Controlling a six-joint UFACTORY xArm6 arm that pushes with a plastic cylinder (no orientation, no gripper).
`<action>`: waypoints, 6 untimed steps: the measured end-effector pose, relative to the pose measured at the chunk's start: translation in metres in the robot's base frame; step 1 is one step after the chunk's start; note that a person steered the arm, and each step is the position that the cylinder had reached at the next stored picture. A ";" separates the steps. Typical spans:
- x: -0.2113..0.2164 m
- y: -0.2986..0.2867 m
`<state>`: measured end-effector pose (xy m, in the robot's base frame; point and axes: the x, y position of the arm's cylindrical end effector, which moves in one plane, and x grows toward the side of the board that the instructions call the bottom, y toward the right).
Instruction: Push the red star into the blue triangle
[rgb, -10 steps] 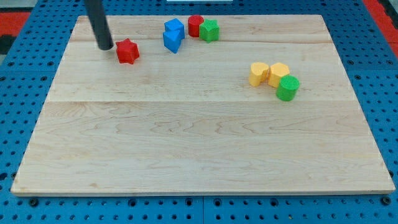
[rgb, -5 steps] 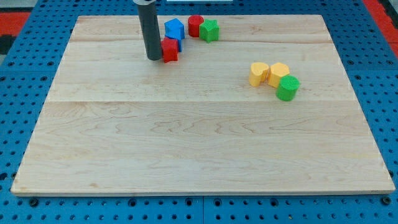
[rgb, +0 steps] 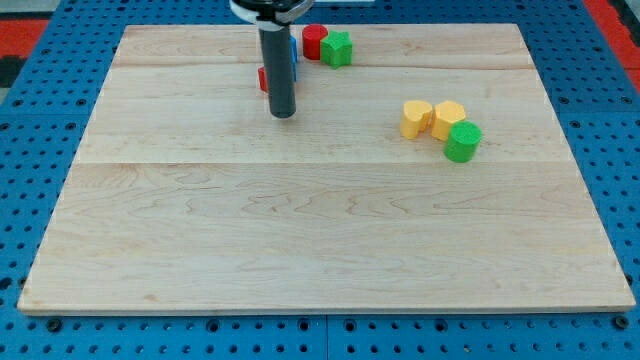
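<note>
No gripper is fitted to the arm; a straight dark rod is seen instead, so nothing is held or clamped. My tip (rgb: 283, 114) is set on the tabletop (rgb: 300, 230) in the upper part of the view, a little left of centre. The red star (rgb: 262, 79) is almost wholly hidden behind the rod; only a thin red sliver is seen at the rod's left edge, just above the tip. The blue triangle (rgb: 294, 60) is likewise mostly covered, with a narrow blue strip shown at the rod's right edge; whether the two blocks touch cannot be told.

To the view's right of the rod, near the top edge, a red cylinder (rgb: 315, 41) is placed touching a green star. Well apart, toward the view's right, two yellow blocks (rgb: 416, 118) (rgb: 448, 118) are set side by side, with a green cylinder (rgb: 462, 141) touching the right one from below. No containers are shown.
</note>
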<state>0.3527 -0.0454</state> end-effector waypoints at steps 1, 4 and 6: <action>-0.012 -0.013; -0.038 -0.030; -0.048 -0.018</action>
